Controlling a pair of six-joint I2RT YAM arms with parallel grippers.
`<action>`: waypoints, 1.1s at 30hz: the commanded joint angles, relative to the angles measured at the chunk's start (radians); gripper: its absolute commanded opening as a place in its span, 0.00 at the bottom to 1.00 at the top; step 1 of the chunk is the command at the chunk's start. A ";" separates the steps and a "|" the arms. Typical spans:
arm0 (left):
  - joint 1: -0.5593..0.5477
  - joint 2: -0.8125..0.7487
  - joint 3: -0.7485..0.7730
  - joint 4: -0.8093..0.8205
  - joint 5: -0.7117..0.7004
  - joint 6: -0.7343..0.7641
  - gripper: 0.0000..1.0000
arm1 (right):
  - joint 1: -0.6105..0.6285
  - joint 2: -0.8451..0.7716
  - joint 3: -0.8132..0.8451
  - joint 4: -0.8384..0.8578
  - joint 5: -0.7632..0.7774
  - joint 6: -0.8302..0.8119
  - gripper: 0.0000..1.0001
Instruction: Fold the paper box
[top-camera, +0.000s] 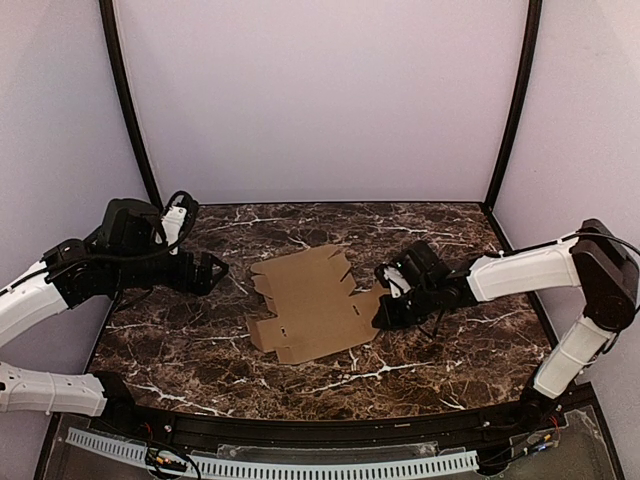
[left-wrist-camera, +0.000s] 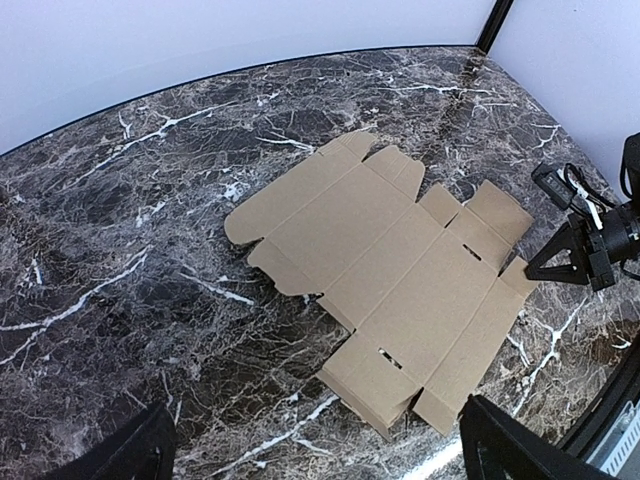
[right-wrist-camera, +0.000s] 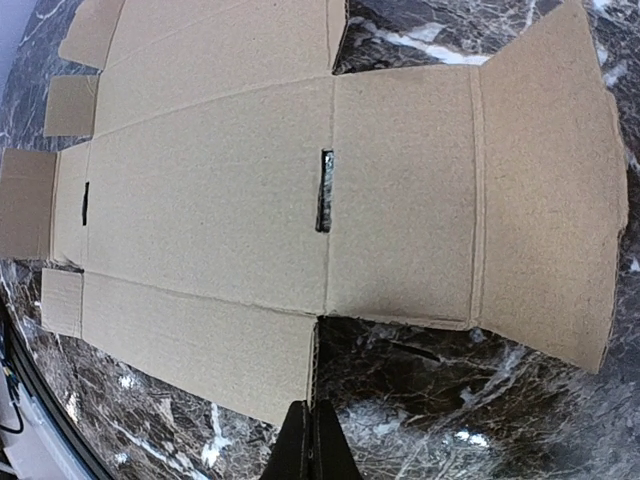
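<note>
Left gripper (top-camera: 208, 272) hovers at 9 o'clock of the paper box (top-camera: 308, 303), apart from it. Only the left wrist view shows its fingers (left-wrist-camera: 125, 455) spread wide, holding nothing. Box lies flat and unfolded at mid-table (top-camera: 180, 350). Right gripper (top-camera: 383, 310) sits at the box's 3 o'clock edge. Only the right wrist view shows its fingers (right-wrist-camera: 312, 450) pressed together, tips at a flap corner; contact cannot be told.
</note>
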 joint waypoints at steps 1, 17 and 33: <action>-0.003 -0.012 0.012 -0.029 -0.014 0.014 1.00 | 0.014 -0.008 0.062 -0.079 0.012 -0.106 0.00; -0.003 0.026 0.070 -0.030 0.003 0.035 1.00 | 0.014 0.003 0.386 -0.457 0.001 -0.770 0.00; -0.004 0.021 0.068 -0.040 0.105 0.029 1.00 | 0.014 0.128 0.555 -0.615 0.277 -1.356 0.00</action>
